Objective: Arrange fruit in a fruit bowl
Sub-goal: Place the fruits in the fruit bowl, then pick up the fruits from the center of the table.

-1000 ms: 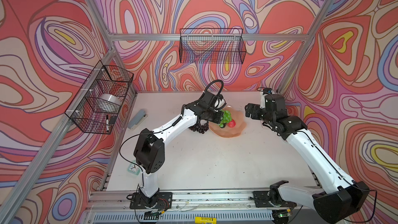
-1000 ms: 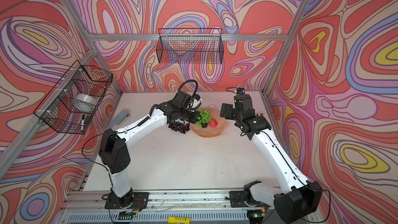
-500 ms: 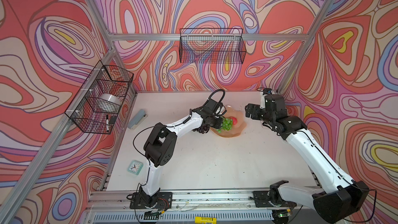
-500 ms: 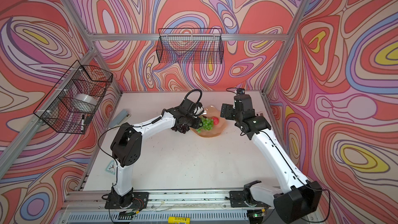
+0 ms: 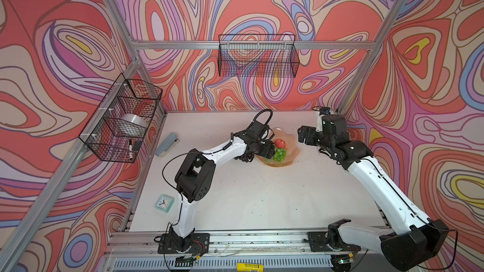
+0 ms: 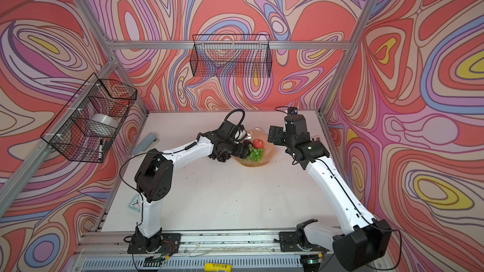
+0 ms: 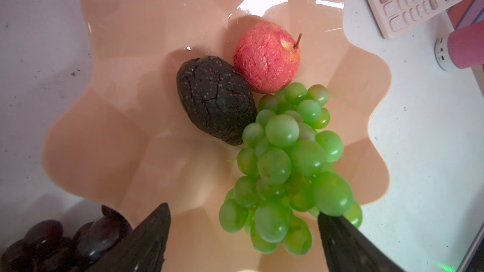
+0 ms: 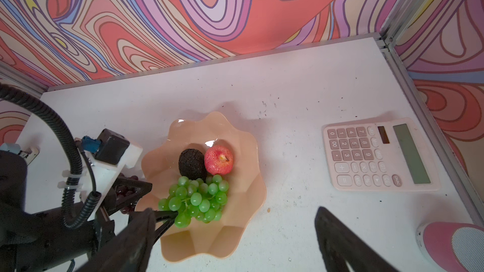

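- Your left jaws are standing released astride the green grape bunch [image 7: 285,158] — it's lying in the fruit bowl [image 7: 104,139].
- Your right jaws are hanging released nearby.

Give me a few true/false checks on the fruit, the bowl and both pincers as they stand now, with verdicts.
1. The green grape bunch lies in the fruit bowl. True.
2. The dark purple grape bunch is in the bowl too. False: it lies on the table, just outside the bowl's rim.
3. The avocado-like oval and the red fruit sit side by side in the bowl. True.
4. The left pincer is clamped shut on the green grapes. False: its jaws stand wide apart over the near end of the bunch.
5. The right pincer is open and holds nothing. True.
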`<state>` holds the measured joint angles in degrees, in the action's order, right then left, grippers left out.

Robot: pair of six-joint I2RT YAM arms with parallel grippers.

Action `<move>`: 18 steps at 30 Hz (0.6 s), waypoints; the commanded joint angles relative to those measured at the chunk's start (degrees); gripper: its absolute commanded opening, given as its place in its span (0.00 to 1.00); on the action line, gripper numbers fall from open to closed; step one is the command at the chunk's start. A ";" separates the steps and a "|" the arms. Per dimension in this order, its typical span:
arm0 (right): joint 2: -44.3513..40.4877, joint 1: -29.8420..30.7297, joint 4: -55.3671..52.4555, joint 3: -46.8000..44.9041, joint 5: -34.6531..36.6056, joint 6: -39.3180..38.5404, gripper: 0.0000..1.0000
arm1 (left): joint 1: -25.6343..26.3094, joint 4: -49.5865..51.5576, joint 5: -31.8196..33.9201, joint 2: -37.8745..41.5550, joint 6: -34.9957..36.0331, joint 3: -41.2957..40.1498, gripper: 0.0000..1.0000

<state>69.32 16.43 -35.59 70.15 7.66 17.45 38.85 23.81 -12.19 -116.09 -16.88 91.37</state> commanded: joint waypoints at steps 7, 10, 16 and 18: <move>0.88 -0.52 0.56 0.02 -0.72 -0.22 0.98 | -4.00 3.27 3.38 13.52 -4.39 -3.22 1.00; 1.37 -0.52 1.18 -0.39 -1.00 -0.79 0.98 | -5.38 6.29 6.04 17.25 -7.87 -5.29 1.00; 3.09 -0.51 1.32 0.64 -2.78 -2.08 0.98 | -9.00 10.39 12.14 24.02 -11.59 -13.74 1.00; 3.17 -0.52 1.80 0.44 -3.16 -2.10 0.98 | -10.93 11.86 12.23 24.11 -10.81 -15.85 1.00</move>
<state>71.99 16.14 -35.14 70.15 5.72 16.29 30.04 29.82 -3.22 -91.83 -26.20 78.37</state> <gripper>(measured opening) 0.983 0.994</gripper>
